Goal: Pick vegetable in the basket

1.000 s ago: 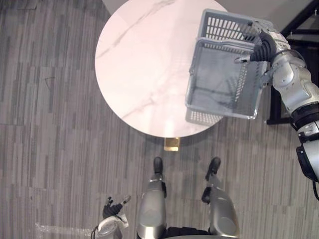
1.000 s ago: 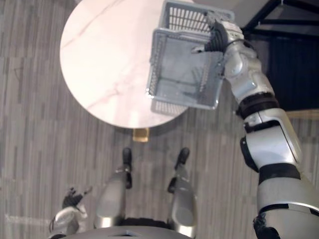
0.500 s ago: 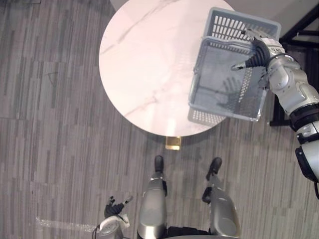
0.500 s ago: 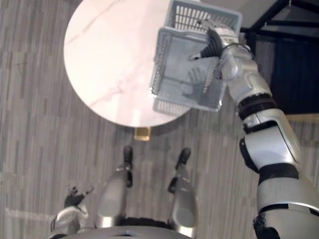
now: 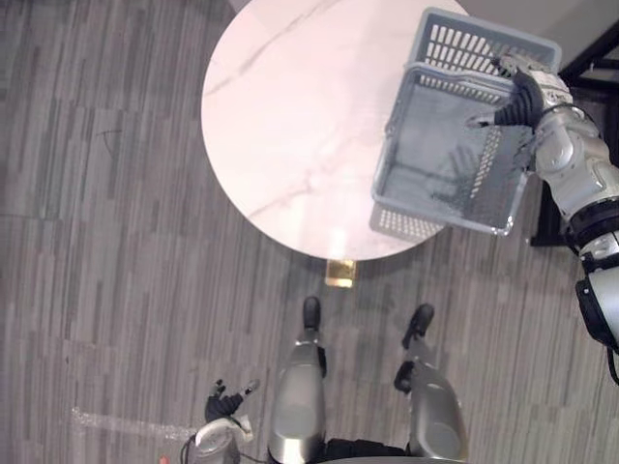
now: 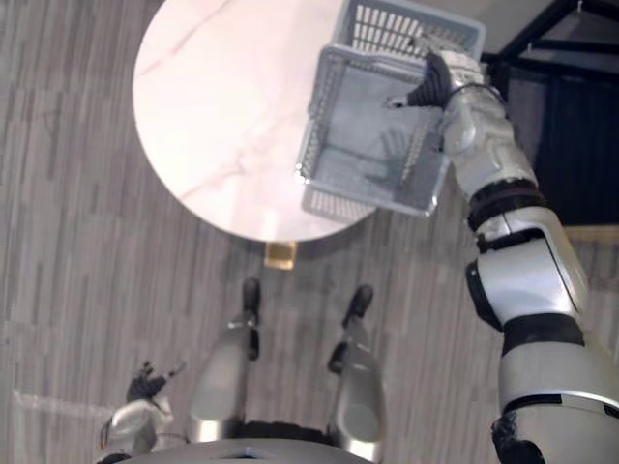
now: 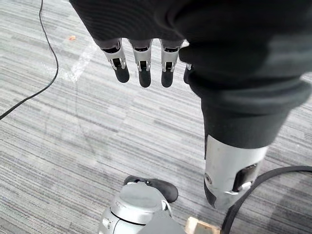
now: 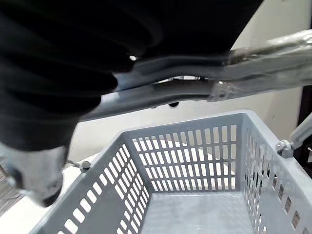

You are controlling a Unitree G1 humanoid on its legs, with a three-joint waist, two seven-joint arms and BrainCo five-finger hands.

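Note:
A grey slotted plastic basket [image 5: 464, 43] hangs over the right edge of the round marble table [image 5: 290, 126]. My right hand [image 5: 522, 97] is at its grey handles, fingers still spread and just starting to close. In the right wrist view the basket's walls [image 8: 195, 161] and its bare bottom show below the handles. My left hand [image 5: 224, 404] hangs low by my side near the floor, and its fingers [image 7: 141, 63] are straight and hold nothing.
A dark metal frame [image 5: 590, 58] stands just right of the basket and my right arm. The table's gold base [image 5: 338, 274] shows under its near edge. Grey striped carpet lies all round, with a strip of clear tape [image 5: 116, 425] at the lower left.
The whole picture has shifted a little to the right. The basket still rests on the table, jutting over its right edge, and my right hand does not hold it yet. The left hand has stayed where it was.

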